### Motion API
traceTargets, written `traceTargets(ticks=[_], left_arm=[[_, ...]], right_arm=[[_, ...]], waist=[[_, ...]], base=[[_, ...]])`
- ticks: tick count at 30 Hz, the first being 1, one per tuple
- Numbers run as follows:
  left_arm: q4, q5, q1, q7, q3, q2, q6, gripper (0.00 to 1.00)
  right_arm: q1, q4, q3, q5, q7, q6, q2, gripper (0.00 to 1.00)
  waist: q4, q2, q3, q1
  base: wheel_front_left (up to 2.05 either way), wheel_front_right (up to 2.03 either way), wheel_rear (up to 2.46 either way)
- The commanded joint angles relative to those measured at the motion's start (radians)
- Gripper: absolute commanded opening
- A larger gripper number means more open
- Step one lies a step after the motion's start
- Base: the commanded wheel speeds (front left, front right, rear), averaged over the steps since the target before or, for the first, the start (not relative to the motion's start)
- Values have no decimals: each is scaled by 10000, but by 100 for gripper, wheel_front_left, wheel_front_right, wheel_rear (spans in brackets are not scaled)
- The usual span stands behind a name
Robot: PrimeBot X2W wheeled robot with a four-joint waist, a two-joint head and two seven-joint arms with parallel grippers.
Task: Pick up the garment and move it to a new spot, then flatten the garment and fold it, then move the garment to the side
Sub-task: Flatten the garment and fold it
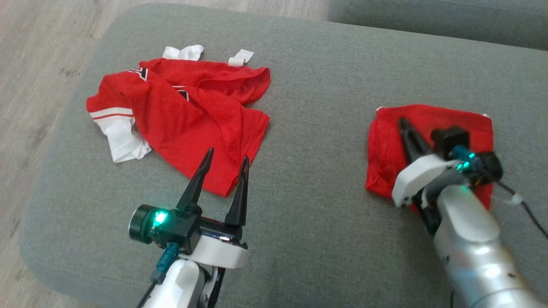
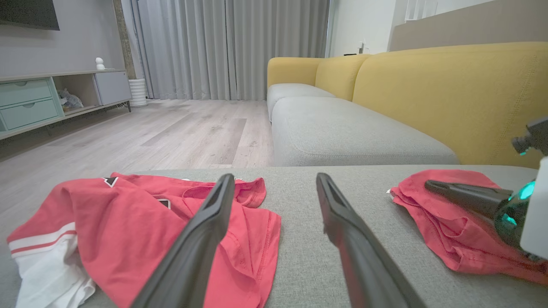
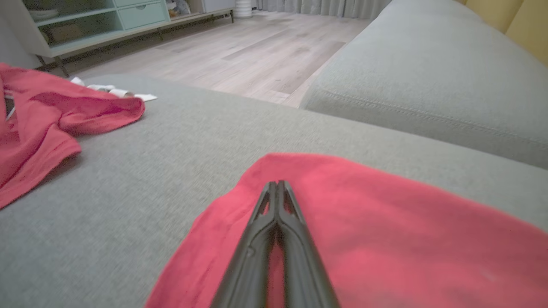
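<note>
Folded red garment point(image 1: 454, 117) lies right under closed R gripper point(image 1: 402, 122).

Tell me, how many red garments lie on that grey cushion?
2. A crumpled red-and-white jersey lies left on the grey fabric cushion; a folded red cloth garment lies right, beneath the right gripper. Nothing seems hidden.

Head overhead, wrists low along cushion point(image 1: 321, 128)
</note>
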Motion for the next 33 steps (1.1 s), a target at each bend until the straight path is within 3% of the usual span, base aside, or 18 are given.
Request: traceTargets(ticks=[1,12,18,23,28,33], left_arm=[[-253,-21,-233,-93,266,-4,39,100],[-155,-52,-62,-93,454,34,68,100],[-170,-50,156,-93,631,142,55,100],[-249,-80,359,-93,853,271,103,100],[-391,-187,622,-93,1264,329,232,100],[-456,-267,817,-93,1649,357,245,100]], right_arm=[[94,-129,455,171,-107,-7,169,0],[1154,-325,3560,2348,-109,-7,222,0],[1409,-1148,5231,3746,-110,-7,224,0],[1463,-2192,4399,3753,-110,-7,224,0],[2113,-3716,2647,2606,-110,-7,184,0],[2808,-4681,1343,1745,-110,-7,166,0]], waist=[[-12,0,-48,1],[-407,0,-592,1],[-1072,0,-1101,1],[-1806,0,-1460,1],[-2740,0,-1726,1],[-3224,0,-1808,1]], base=[[0,0,0],[0,0,0],[0,0,0],[0,0,0],[0,0,0],[0,0,0]])
